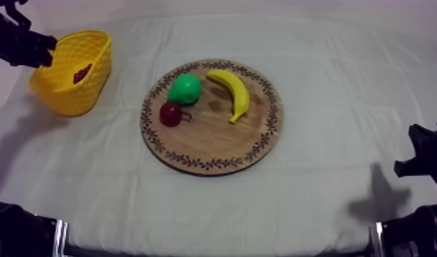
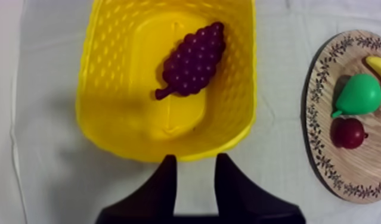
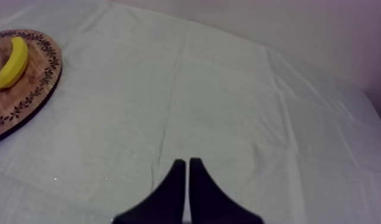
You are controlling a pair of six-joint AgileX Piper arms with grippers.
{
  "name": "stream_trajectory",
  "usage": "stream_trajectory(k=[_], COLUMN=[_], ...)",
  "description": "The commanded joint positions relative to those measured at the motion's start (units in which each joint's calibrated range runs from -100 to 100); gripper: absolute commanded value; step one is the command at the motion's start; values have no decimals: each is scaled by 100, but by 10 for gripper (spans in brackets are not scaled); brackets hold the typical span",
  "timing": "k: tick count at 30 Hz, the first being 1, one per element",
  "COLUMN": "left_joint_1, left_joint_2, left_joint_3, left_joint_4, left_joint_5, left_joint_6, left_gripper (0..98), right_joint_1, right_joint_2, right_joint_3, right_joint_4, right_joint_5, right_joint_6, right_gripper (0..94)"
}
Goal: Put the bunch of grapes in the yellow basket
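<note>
Top view slants down over the table; both wrist views share the wooden board.

1. The yellow basket stands well left of the wooden board, with the bunch of grapes inside it.
2. The board holds a pear, a banana and a small red fruit.
3. The left arm is at the basket's rim.

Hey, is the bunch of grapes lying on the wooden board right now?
No, the bunch of grapes lies inside the yellow basket, apart from the wooden board.
</note>
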Motion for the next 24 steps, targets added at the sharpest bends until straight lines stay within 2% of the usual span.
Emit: stream_trajectory(k=[1,12,20,24], left_joint_1=[15,181,255,299], left_joint_2=[-694,-3097,-4721,-5405], left_joint_3=[677,2773,4421,4960], left_joint_4=[-3,-23,67,60], left_joint_5=[-310,-1869,-2842,-3023], left_joint_6=[-14,72,-23,-27], left_gripper=[212,22,2,1], right_joint_1=[2,2,2,2], right_joint_2=[0,0,0,0], right_joint_3=[-4,-4,-4,-4], right_joint_4=[3,3,3,3], right_joint_5=[0,0,0,0], right_joint_6=[1,1,-1,-3], right_gripper=[3,3,3,3])
